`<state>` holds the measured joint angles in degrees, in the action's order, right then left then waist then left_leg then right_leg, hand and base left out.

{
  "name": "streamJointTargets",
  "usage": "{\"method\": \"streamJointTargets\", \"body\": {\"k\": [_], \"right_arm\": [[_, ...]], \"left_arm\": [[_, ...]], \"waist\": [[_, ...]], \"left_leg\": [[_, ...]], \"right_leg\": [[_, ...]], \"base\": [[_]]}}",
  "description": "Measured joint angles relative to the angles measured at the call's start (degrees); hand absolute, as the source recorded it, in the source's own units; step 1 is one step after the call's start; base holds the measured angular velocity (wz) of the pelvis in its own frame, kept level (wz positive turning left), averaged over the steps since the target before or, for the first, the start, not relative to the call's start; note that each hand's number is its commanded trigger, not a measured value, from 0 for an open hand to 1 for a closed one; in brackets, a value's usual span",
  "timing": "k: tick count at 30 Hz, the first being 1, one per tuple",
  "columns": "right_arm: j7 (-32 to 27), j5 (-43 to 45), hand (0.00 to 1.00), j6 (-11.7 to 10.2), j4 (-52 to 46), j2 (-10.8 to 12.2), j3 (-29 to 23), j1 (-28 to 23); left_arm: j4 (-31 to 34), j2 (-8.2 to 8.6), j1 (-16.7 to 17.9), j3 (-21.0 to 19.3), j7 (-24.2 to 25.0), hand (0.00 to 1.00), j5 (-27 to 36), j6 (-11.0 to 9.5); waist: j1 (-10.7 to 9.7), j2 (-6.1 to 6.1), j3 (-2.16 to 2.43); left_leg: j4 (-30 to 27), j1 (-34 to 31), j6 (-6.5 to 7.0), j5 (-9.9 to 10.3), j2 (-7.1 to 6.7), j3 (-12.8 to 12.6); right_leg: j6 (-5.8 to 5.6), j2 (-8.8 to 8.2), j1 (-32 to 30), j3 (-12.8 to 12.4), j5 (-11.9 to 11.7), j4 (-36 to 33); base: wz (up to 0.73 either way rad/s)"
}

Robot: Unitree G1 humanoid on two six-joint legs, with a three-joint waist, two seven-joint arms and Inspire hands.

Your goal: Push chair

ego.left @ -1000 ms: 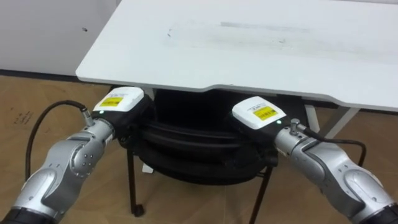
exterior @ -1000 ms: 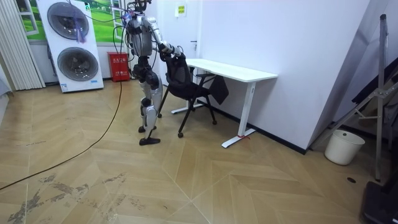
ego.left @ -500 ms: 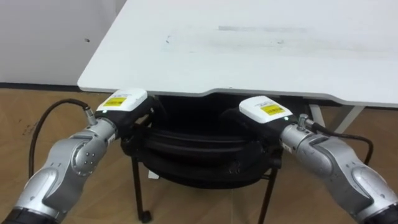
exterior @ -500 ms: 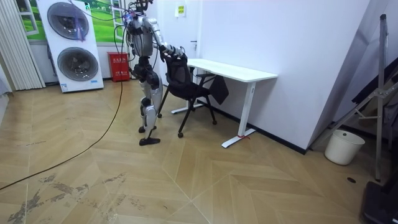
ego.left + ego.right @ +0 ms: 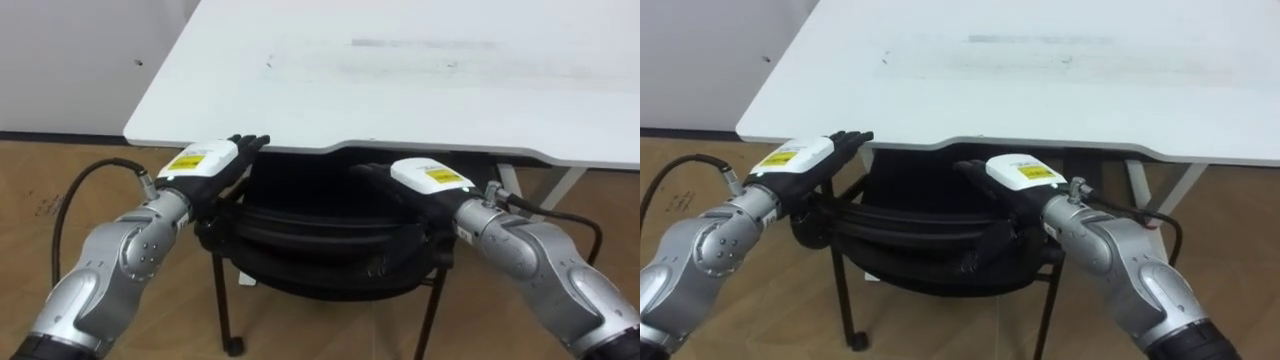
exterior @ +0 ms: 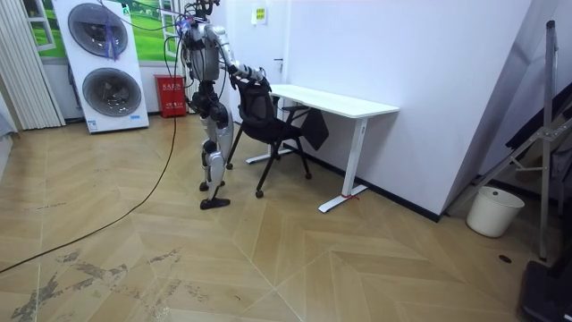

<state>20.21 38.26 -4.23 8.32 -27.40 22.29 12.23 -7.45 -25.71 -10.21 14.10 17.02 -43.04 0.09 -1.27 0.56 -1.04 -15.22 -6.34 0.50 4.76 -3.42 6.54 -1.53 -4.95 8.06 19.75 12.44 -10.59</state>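
Both forearms are clad in rounded, silver-grey metallic shells. The left hand point(image 5: 205, 165) and right hand point(image 5: 425, 178) each carry a white back plate with a yellow label — fingers point(image 5: 248, 143) are black. A black cable loops out at each wrist; the right wrist shows a small metal connector.

The black chair point(image 5: 920, 245) stands tucked partly under the front edge of the white bench point(image 5: 1060, 90), its curved back just below the rim. The left hand point(image 5: 800, 162) lies over the left end of the back, its fingers point(image 5: 850, 138) straight and reaching the bench edge. The right hand point(image 5: 1018, 180) lies over the right end, also flat. A wooden floor point(image 5: 790, 312) is underneath.
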Motion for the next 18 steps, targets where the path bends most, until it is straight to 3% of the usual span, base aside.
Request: {"method": "streamJointTargets", "body": {"k": [7,10,11,13,14,15,16,18], "right_arm": [[0.7,0.0,0.00,-0.1,-0.5,0.2,-1.0,0.0],[2.0,0.1,0.00,-2.0,-1.0,-0.4,-3.9,0.1],[2.5,-0.1,0.00,-2.1,-3.2,-1.5,-5.9,0.6],[3.7,-0.1,0.00,-4.4,-6.6,-4.8,-7.4,1.9],[3.9,-1.3,0.00,-5.5,-9.1,-6.7,-9.6,1.9],[2.8,-2.5,0.00,-5.6,-10.8,-7.3,-14.5,2.6],[1.6,-2.6,0.00,-5.4,-11.2,-7.3,-17.1,3.5],[-3.6,-5.0,0.00,-3.6,-13.4,-7.9,-26.0,8.5]], "left_arm": [[1.2,-0.03,0.0,-0.7,0.0,0.00,-0.3,0.0],[5.0,-0.65,-0.1,-2.2,0.1,0.00,-0.5,-0.2],[6.2,-2.00,-0.1,-2.4,0.7,0.00,-2.1,-0.5],[8.1,-4.51,-0.8,-3.4,1.6,0.00,-3.9,-1.4],[10.8,-6.93,-1.1,-4.4,2.4,0.00,-3.9,-2.6],[12.4,-8.66,-3.2,-6.3,2.1,0.00,-3.7,-4.4],[12.6,-9.12,-5.3,-7.5,1.2,0.00,-3.5,-5.2],[14.5,-9.50,-12.5,-15.4,-5.3,0.00,-0.3,-5.4]], "waist": [[-0.1,-0.57,-0.23],[-0.3,-1.06,-0.20],[-0.4,-1.20,-0.20],[0.1,-1.52,-0.27],[0.2,-1.71,-0.28],[0.6,-1.69,-0.28],[0.9,-1.67,-0.30],[1.7,-1.69,-0.29]], "left_leg": [[-0.1,-0.4,0.04,0.0,0.07,-0.1],[-0.4,-1.4,0.27,-0.2,0.01,-0.1],[-0.3,-1.4,0.35,-0.3,-0.11,-0.1],[-0.4,-1.3,0.39,-0.3,-0.15,-0.1],[-0.5,-1.3,0.45,-0.3,-0.21,-0.1],[-0.5,-1.3,0.56,-0.4,-0.31,0.2],[-0.5,-1.3,0.63,-0.5,-0.32,0.3],[-0.4,-1.2,0.66,-0.5,-0.27,0.0]], "right_leg": [[0.03,0.03,-0.5,-0.1,0.0,-0.2],[-0.03,0.02,-1.3,0.1,-0.3,-0.2],[-0.18,-0.07,-1.2,0.1,-0.4,-0.1],[-0.14,0.10,-1.1,-1.0,-0.7,0.1],[-0.06,0.31,-0.9,-1.9,-0.8,0.4],[-0.06,0.50,-0.5,-2.5,-1.1,1.0],[-0.07,0.50,-0.6,-2.4,-1.1,1.0],[-0.26,0.45,-1.0,-2.4,-1.0,1.1]], "base": [[0.00],[0.05],[0.00],[0.00],[0.10],[0.13],[0.07],[-0.02]]}}
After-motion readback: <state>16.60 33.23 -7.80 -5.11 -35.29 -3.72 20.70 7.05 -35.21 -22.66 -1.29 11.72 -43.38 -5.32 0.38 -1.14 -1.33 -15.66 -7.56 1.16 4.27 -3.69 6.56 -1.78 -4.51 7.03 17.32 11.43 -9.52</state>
